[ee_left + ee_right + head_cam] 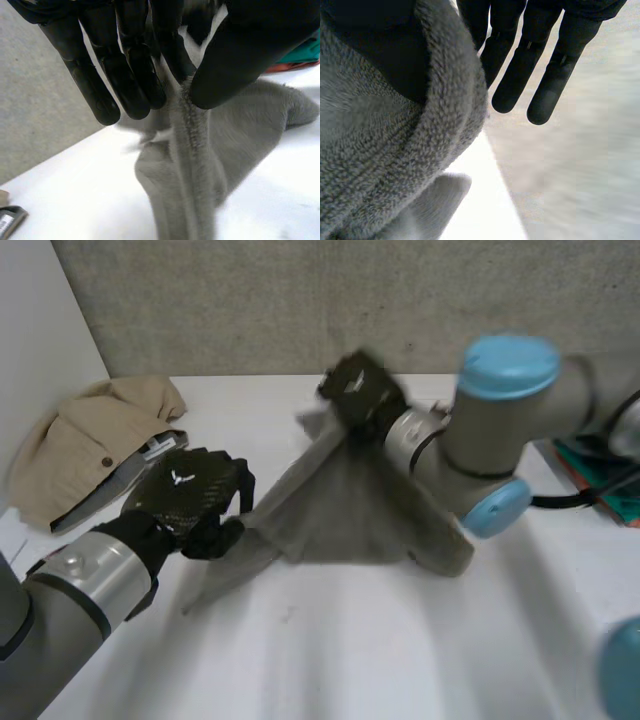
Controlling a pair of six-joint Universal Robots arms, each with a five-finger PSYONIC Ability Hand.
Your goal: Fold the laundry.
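Observation:
A grey fleecy cloth (350,510) lies partly on the white table (330,640), pulled up into a tent shape. My left hand (190,495) is at the cloth's near left edge. In the left wrist view its thumb (240,50) and fingers (135,75) pinch a ridge of the cloth (240,130). My right hand (360,390) holds the cloth's raised far corner above the table. In the right wrist view the cloth (380,150) wraps over the thumb side, and the fingers (520,75) stand straight beside it.
A beige garment (90,445) is heaped at the back left over a flat grey thing (150,455). Teal and orange items (600,480) lie at the right edge. A grey wall (300,300) closes the back, and a white panel (40,320) the left side.

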